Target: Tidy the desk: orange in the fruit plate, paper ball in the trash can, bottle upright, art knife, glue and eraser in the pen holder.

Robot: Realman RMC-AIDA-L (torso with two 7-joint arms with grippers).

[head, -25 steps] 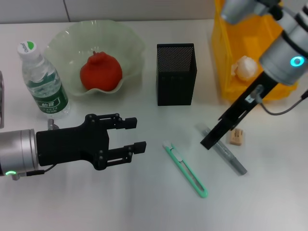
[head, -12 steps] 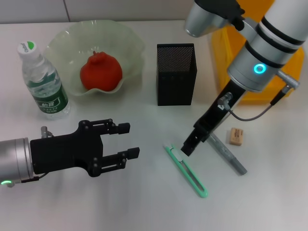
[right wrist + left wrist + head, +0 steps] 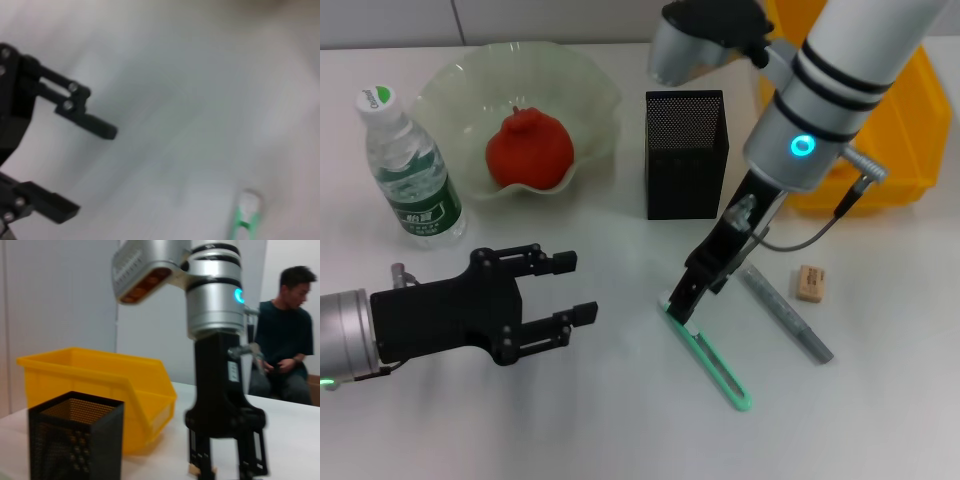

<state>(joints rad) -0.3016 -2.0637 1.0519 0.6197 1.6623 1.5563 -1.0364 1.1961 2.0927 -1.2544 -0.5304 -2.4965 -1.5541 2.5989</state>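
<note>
The orange [image 3: 528,150] lies in the fruit plate [image 3: 590,90]. To its left the bottle [image 3: 410,170] stands upright. The black pen holder [image 3: 686,155] stands mid-desk, and the yellow trash can [image 3: 895,160] behind my right arm; the paper ball is hidden. The art knife [image 3: 712,362], the glue [image 3: 788,315] and the eraser [image 3: 809,283] lie on the desk [image 3: 620,420]. My right gripper [image 3: 680,305] hangs open over the knife's white end [image 3: 248,202]; its fingers [image 3: 200,460] stand apart. My left gripper [image 3: 575,288] is open and empty, left of the knife.
The pen holder [image 3: 75,440] and trash can [image 3: 100,385] stand close behind the right gripper. A seated person [image 3: 282,335] is in the background beyond the desk. The left gripper's fingers [image 3: 95,125] show near the knife in the right wrist view.
My right gripper swung left, from above the glue and eraser to the knife's white end. My left gripper drew back toward the near left edge.
</note>
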